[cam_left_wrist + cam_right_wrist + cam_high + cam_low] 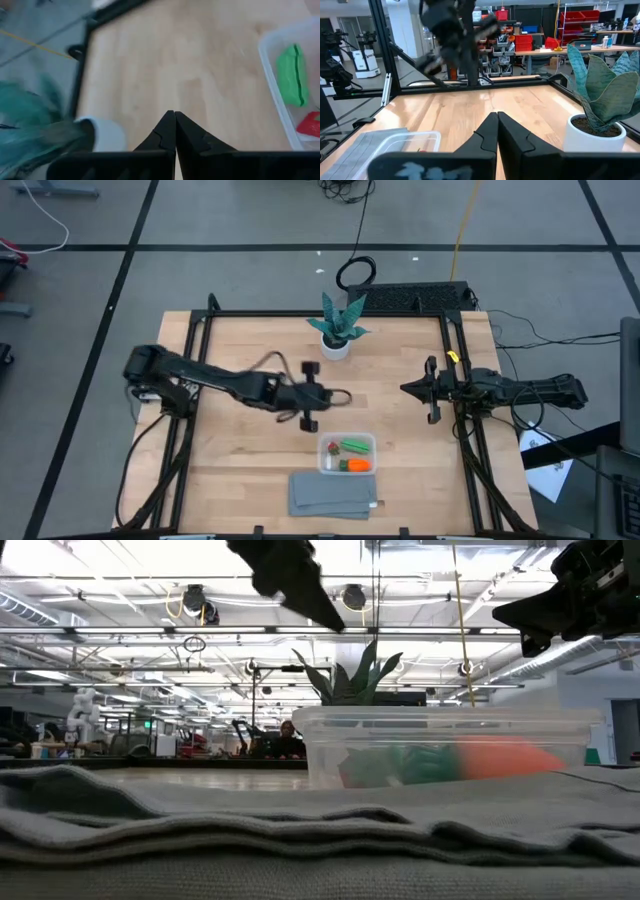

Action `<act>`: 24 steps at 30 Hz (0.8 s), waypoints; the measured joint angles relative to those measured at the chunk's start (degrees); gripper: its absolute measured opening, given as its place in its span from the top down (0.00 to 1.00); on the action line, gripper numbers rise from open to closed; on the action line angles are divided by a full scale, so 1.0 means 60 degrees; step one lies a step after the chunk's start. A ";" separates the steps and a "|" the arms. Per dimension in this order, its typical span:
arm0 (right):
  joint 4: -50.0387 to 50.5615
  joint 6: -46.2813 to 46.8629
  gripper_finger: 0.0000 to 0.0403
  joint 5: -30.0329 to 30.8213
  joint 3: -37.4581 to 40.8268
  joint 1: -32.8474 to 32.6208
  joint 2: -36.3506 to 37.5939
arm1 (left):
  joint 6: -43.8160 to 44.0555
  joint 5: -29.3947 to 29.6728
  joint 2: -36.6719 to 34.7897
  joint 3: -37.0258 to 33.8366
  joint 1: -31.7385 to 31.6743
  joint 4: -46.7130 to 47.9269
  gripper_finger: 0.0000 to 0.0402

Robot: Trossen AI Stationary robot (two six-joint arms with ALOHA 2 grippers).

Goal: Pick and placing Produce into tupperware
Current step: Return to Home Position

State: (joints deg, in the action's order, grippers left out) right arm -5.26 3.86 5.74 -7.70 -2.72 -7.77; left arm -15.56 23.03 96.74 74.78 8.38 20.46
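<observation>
The clear tupperware stands on the wooden table near its front edge. Inside it lie the produce: a green piece, an orange carrot-like piece and a small reddish berry. My left gripper hangs shut and empty above the table, just beyond the box's far side. In the left wrist view its fingertips are closed over bare wood, with the box and green piece off to one side. My right gripper waits shut at the table's right side.
A teal plant in a white pot stands at the table's far middle. A folded grey cloth lies at the front edge, next to the box. A black frame runs around the table. Bare wood lies between the two grippers.
</observation>
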 joint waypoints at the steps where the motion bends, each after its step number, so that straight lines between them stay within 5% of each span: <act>1: -0.0001 0.0000 1.00 0.0000 0.0002 0.0000 0.0000 | -0.0067 0.0000 -0.0347 -0.0258 -0.0092 -0.0202 1.00; 7: -0.0003 0.0001 1.00 0.0000 0.0000 0.0000 0.0000 | -0.0352 -0.0116 -0.2754 -0.2316 -0.0938 -0.1846 1.00; 14: -0.0006 -0.0026 1.00 0.0000 0.0001 0.0000 0.0000 | -0.0095 -0.2745 -0.5292 -0.5155 -0.2485 -0.4406 1.00; 18: -0.0007 -0.0040 1.00 0.0011 -0.0001 0.0000 -0.0004 | 0.1178 -0.4208 -0.5772 -0.6458 -0.3548 -0.5852 1.00; 24: -0.0058 -0.0042 1.00 0.0028 0.0000 0.0000 0.0001 | 0.1120 -0.4592 -0.5976 -0.7807 -0.3615 -0.7251 1.00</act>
State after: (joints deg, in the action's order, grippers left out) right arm -5.61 3.61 5.90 -7.70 -2.72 -7.76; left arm -8.84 -4.52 60.89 27.94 -13.30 -23.05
